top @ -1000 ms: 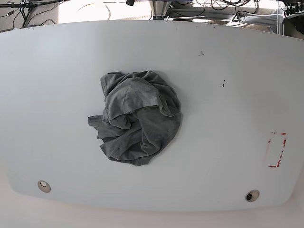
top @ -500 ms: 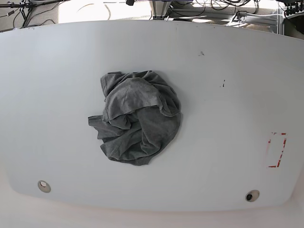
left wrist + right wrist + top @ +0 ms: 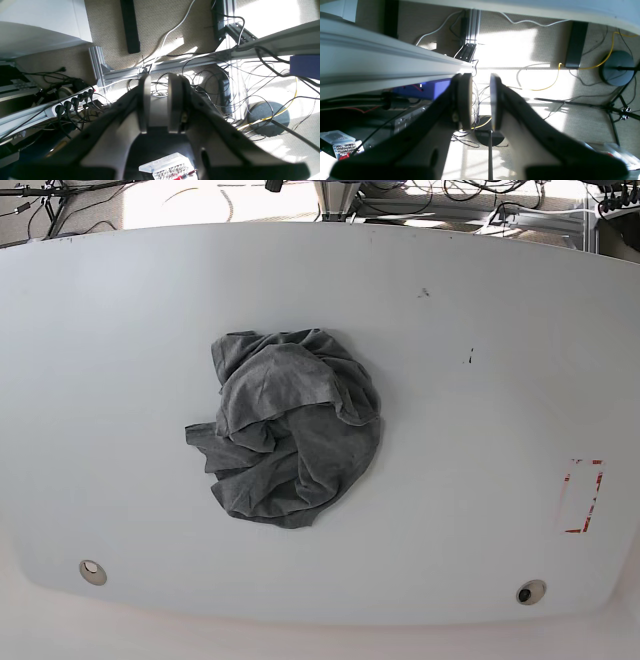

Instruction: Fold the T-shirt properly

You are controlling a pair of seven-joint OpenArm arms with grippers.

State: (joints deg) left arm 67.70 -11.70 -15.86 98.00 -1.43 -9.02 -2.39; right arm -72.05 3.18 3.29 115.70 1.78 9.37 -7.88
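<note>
Charcoal cotton of the T-shirt [image 3: 290,427] lies bunched in a heap mid-table [image 3: 480,300], somewhat toward the left edge, sleeves and hem indistinguishable. Risk: pinching several layers at once would lift the whole wad instead of spreading it. My left pincer [image 3: 160,100] and right pincer [image 3: 481,100] point off the table toward the floor, each slightly parted with a narrow gap, gripping nothing

Soft matt grey cloth T-shirt [image 3: 288,430], smooth matt white table [image 3: 480,430]
</note>
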